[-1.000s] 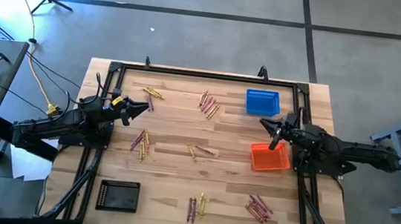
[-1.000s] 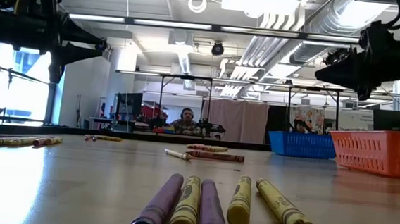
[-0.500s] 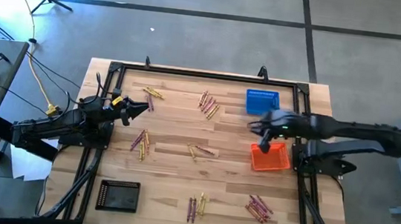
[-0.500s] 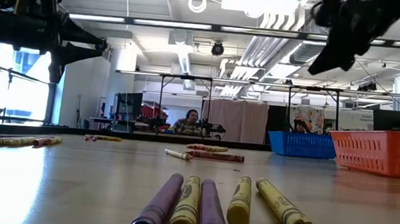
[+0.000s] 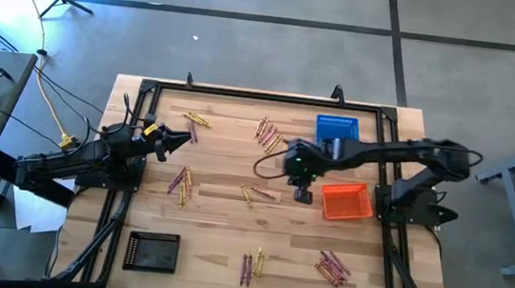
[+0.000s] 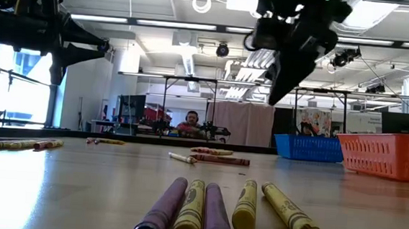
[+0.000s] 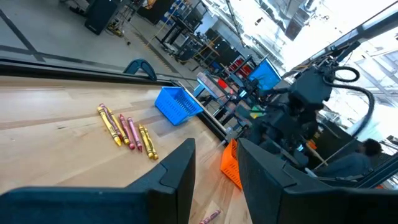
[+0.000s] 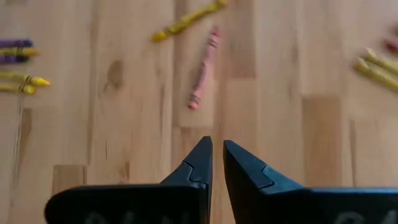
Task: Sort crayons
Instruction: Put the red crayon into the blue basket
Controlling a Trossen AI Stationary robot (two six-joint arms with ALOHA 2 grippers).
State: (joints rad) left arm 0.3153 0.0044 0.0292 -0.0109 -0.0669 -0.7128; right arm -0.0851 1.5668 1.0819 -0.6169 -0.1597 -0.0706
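Above mid-bench, the right gripper hangs with fingers nearly closed, empty; a red-orange crayon lies just ahead, its long axis roughly in line with the gripper's reach; the left gripper, narrowly open, waits much farther off.

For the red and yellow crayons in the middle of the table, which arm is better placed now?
Right. The right gripper is above the table's middle, close to the red crayon and yellow crayon ahead of it. The left gripper waits at the left edge, farther away.
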